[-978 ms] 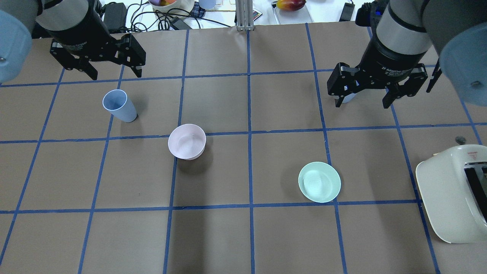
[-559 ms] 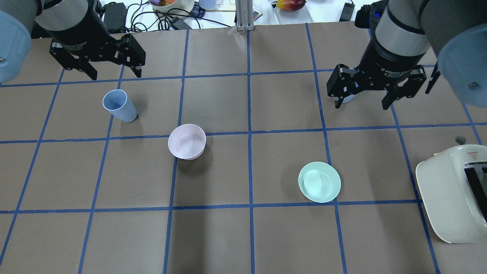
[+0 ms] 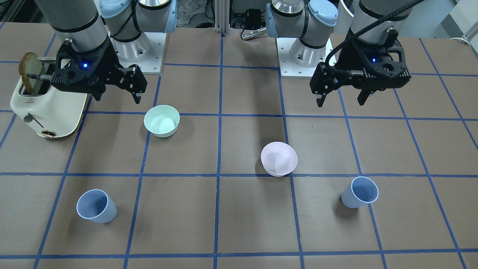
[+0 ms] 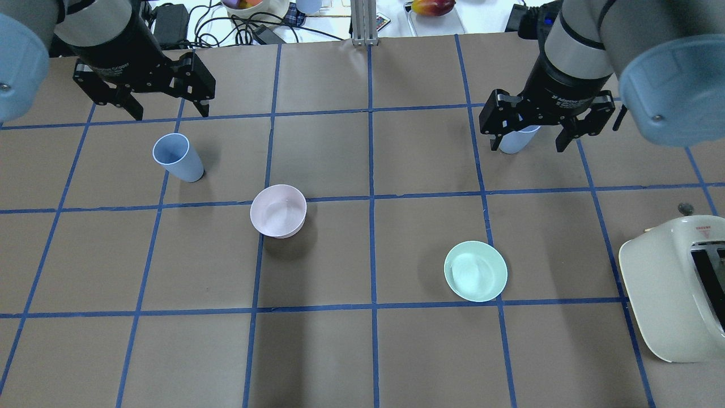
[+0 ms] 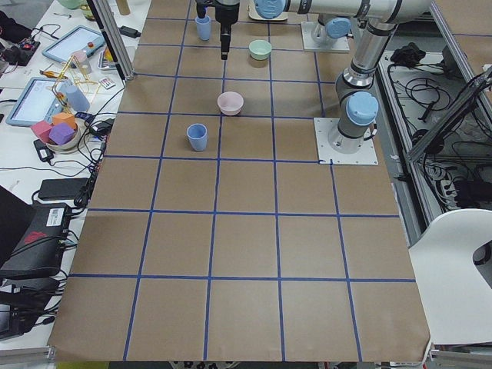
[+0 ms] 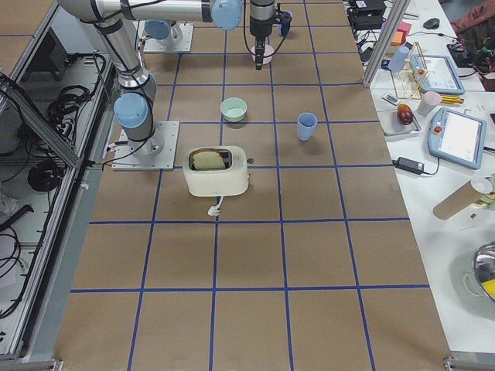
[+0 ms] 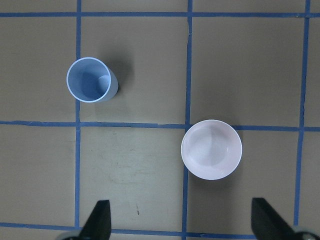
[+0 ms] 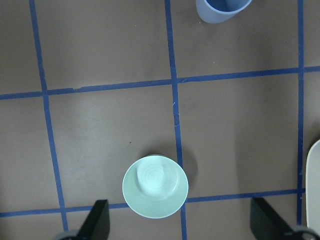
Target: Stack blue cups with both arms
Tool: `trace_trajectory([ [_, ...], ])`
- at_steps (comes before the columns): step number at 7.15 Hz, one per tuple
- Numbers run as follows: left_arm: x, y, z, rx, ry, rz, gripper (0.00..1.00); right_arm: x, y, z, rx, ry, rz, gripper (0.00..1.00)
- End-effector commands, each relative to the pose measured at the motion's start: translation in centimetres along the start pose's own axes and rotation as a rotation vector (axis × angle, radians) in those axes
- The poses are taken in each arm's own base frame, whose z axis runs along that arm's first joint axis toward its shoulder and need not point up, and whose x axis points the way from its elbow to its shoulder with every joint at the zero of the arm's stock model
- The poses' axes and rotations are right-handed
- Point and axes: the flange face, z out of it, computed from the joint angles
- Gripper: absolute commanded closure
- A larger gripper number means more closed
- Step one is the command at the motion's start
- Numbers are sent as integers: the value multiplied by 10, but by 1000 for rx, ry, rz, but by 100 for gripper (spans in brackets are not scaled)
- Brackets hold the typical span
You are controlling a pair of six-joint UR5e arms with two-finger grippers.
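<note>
Two blue cups stand upright on the brown table. One cup [image 4: 177,157] is on my left side; it also shows in the front view [image 3: 360,192] and the left wrist view [image 7: 90,80]. The other cup [image 4: 516,139] is on my right, partly covered by my right gripper [image 4: 532,148]; the front view [image 3: 96,206] shows it whole, and the right wrist view [image 8: 223,10] at its top edge. The right gripper [image 3: 118,99] hangs open and empty above the table. My left gripper [image 4: 170,112] is open and empty, held high behind its cup [image 3: 341,101].
A pale pink bowl [image 4: 278,211] sits near the left cup and shows in the left wrist view [image 7: 211,149]. A mint-green bowl [image 4: 475,271] sits right of centre [image 8: 155,186]. A cream toaster [image 4: 674,289] with toast [image 3: 30,69] stands at the right edge.
My right gripper has moved up and left in the overhead view, toward the far side of the table, so more of the right cup shows. The left gripper has barely moved.
</note>
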Motion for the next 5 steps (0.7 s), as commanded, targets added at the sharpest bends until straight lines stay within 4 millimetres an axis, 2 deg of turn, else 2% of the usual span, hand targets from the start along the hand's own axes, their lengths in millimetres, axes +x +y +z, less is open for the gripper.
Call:
trace_trajectory([
  [1,-4,-28,43,-52,2,-12,0,69,-67,39,52,-7,-42,0],
  [2,-6,-59,78,-11,1,-5,0,98,-99,75,64,-2,-69,0],
  [3,-17,-88,123,-10,-3,-14,0,102,-122,101,107,8,-122,0],
  [5,-49,-120,189,-31,-81,41,0,105,-143,138,124,13,-126,0],
])
